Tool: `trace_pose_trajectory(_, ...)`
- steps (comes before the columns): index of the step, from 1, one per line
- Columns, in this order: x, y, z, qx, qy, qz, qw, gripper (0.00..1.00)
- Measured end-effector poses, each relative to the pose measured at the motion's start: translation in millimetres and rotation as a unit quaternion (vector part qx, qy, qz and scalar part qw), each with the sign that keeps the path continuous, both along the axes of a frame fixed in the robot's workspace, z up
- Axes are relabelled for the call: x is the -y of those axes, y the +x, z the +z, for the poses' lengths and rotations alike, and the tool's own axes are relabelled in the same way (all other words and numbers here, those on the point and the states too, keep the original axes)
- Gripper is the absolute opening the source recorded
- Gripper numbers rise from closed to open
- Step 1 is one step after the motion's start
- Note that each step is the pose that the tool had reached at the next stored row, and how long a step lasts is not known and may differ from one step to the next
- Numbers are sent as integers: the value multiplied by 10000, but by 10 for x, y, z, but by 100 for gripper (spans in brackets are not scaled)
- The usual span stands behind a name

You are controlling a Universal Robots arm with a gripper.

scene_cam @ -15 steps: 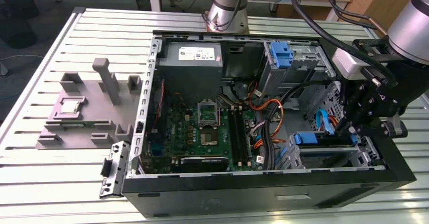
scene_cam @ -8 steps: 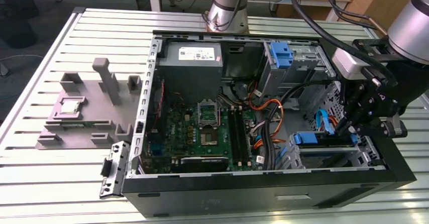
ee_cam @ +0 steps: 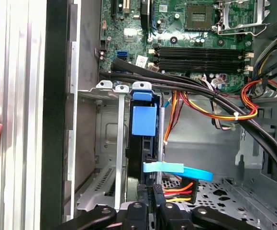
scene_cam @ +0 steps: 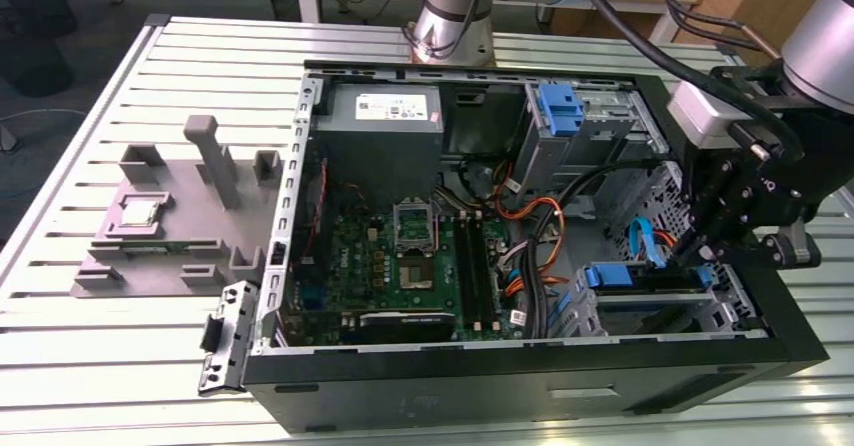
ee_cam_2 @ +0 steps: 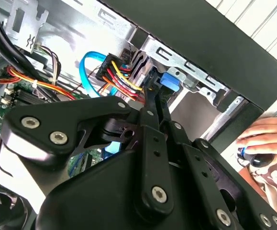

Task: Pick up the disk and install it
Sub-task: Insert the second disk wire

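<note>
The disk (scene_cam: 641,278), framed by its blue bracket, sits in the metal drive bay at the front corner of the open computer case (scene_cam: 534,376), on the exterior view's right. In the first wrist view the disk (ee_cam: 143,122) appears edge-on between the bay's rails. My gripper (scene_cam: 699,254) hangs over the end of the disk. In both wrist views its black fingers (ee_cam_2: 150,110) lie close together, the gripper (ee_cam_2: 154,90) (ee_cam: 149,194) shut with its tips at the disk's blue tab (ee_cam_2: 169,82). Nothing is visibly held between them.
Orange, red and blue cables (ee_cam: 176,170) run beside the bay. The motherboard (scene_cam: 414,256) and a grey box (scene_cam: 380,106) fill the case. A grey fixture with a small chip (scene_cam: 143,211) stands on the slatted table. A person's hand (ee_cam_2: 265,136) rests outside the case wall.
</note>
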State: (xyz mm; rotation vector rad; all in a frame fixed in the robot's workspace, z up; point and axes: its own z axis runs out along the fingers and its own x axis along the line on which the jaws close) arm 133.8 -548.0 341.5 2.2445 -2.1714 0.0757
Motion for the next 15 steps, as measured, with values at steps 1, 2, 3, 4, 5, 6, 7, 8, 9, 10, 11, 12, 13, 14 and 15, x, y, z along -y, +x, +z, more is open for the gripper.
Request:
trace_pose_trajectory(1, 13, 0, 4, 0, -57, 0, 10000, 16)
trace_pose_trajectory(2, 15, 0, 4, 0, -69, 0, 10000, 16)
trace_pose_trajectory(3, 15, 0, 4, 0, -69, 0, 10000, 16)
trace_pose_trajectory(4, 15, 0, 4, 0, -70, 0, 10000, 16)
trace_pose_trajectory(5, 15, 0, 4, 0, -70, 0, 10000, 16)
trace_pose_trajectory(6, 15, 0, 3, 0, -69, 0, 10000, 16)
trace_pose_trajectory(7, 15, 0, 3, 0, -69, 0, 10000, 16)
trace_pose_trajectory(8, 15, 0, 3, 0, -69, 1, 10000, 17)
trace_pose_trajectory(9, 16, 0, 3, 0, -70, 0, 10000, 17)
trace_pose_trajectory(10, 16, -1, 3, 0, -69, 0, 10000, 17)
trace_pose_trajectory(11, 16, 0, 4, 0, -70, 0, 10000, 24)
trace_pose_trajectory(12, 17, -1, 3, 0, -70, 0, 10000, 24)
trace_pose_trajectory(13, 19, 0, 2, 0, -69, 0, 10000, 24)
trace_pose_trajectory(14, 19, -1, 3, 0, -69, 0, 10000, 24)
trace_pose_trajectory(15, 19, 0, 3, 0, -68, 0, 10000, 24)
